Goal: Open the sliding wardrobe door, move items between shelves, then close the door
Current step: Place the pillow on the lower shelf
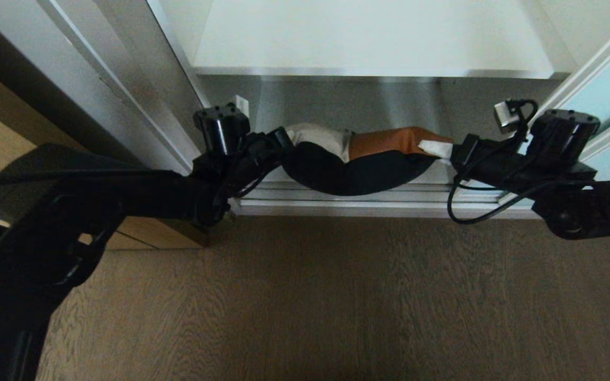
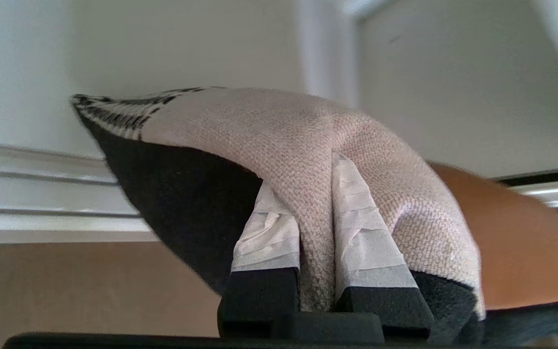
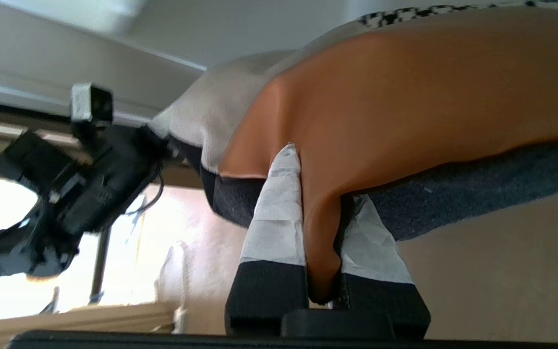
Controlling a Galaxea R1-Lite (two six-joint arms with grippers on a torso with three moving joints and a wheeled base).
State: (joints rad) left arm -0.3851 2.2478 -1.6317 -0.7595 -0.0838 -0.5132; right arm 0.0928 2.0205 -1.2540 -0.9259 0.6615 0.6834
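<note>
Both hands are clenched on the cushion, left hand and right hand pinching opposite edges as it sags below the shelf, and those thin folds could slip free.

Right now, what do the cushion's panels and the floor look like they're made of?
Cushion: the cream panel looks like coarse woven cloth, its weave visible; the rust panel looks like smooth leather or a faux version, with a soft sheen; the dark underside seems felt-like. Floor: matte brown wood or laminate, grain lines showing.
</note>
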